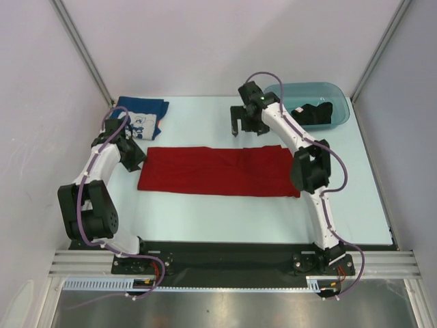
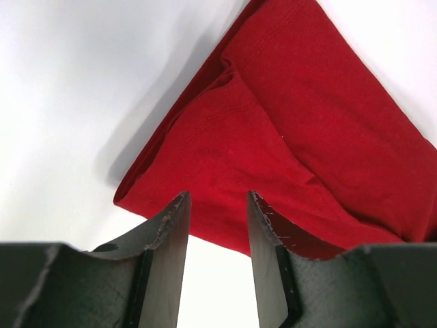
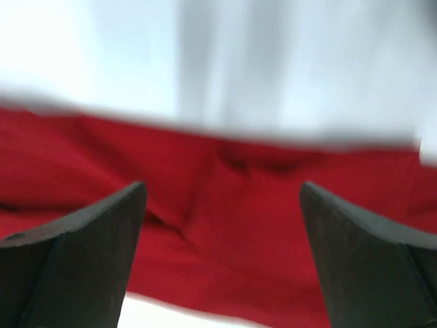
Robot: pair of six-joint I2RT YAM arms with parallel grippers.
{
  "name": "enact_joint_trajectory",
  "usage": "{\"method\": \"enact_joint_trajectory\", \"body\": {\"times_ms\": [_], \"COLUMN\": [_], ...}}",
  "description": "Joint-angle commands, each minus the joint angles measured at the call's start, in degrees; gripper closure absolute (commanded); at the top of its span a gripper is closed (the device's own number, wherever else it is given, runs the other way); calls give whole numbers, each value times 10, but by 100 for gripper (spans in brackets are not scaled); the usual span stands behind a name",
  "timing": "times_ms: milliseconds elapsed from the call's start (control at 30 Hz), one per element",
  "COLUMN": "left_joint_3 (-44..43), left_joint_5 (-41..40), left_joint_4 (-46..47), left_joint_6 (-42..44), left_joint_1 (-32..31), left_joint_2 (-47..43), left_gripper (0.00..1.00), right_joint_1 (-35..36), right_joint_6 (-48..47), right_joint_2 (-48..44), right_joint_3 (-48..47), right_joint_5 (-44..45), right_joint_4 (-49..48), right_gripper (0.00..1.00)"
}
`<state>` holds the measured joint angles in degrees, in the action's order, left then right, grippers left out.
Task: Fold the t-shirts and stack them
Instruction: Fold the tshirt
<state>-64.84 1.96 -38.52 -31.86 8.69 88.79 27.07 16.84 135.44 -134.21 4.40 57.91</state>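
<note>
Top external shows me the red t-shirt (image 1: pixel 218 171) laid out on the counter (image 1: pixel 205 212) as a long flat band, its sides apparently already turned in. That, I judge, is why my two hands sit at opposite parts of it: they look set up for the crosswise fold. My left hand (image 1: pixel 132 154) is low at the band's short end. In the left wrist view its fingers (image 2: pixel 171 236) stand apart with nothing between them, and the shirt's corner (image 2: pixel 293 137) lies just ahead of the tips. My right hand (image 1: pixel 242 128) hangs past the band's far long edge with its jaws spread wide and empty. Its own view is blurred, but the red cloth (image 3: pixel 225 205) fills the space beyond and under the fingers (image 3: pixel 95 239). The fabric reads as matte knit jersey, soft and thin, with a stitched hem line and a tucked-in sleeve making a doubled, slightly puffed layer near the left hand. It should sag and slip if I pinch only one layer. Beyond the left hand lies the blue t-shirt (image 1: pixel 151 107), folded into a compact square with its white print showing. Beyond the right hand the black t-shirt (image 1: pixel 313 113) is crumpled in the translucent teal tub (image 1: pixel 306 85), which is smooth, hard plastic with rounded corners.
</note>
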Motion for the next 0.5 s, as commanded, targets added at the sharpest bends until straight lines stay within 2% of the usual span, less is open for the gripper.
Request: {"method": "enact_joint_trajectory", "body": {"times_ms": [0, 67, 200, 267, 300, 333, 367, 400, 467], "left_joint_3": [6, 7, 5, -5, -18, -24, -31, -43, -47], "left_joint_5": [10, 13, 23, 40, 47, 64, 72, 74, 102], "left_joint_4": [13, 12, 24, 25, 27, 29, 29, 25, 41], "left_joint_6": [15, 15, 19, 23, 28, 32, 35, 32, 30], "left_joint_1": [-5, -11, -22, -29, -32, -36, -44, -47, -59], "left_joint_2": [-5, 1, 12, 27, 44, 55, 65, 85, 100], "left_gripper": [56, 57, 57, 63, 64, 64, 69, 72, 74], "right_joint_1": [-9, -30, -44, -43, -45, -47, -49, -52, -58], "right_joint_6": [1, 19, 27, 28, 33, 35, 36, 42, 49], "right_joint_2": [-169, -215, -243, -278, -292, -308, -317, -324, -354], "right_joint_3": [241, 309, 379, 432, 450, 484, 498, 518, 578], "right_joint_5": [5, -26, -28, -35, -38, -38, -58, -60, -66], "right_joint_4": [-36, -84, -61, -74, -78, -80, -79, -80, -99], "right_gripper": [0, 0, 0, 6, 10, 19, 25, 39, 46]}}
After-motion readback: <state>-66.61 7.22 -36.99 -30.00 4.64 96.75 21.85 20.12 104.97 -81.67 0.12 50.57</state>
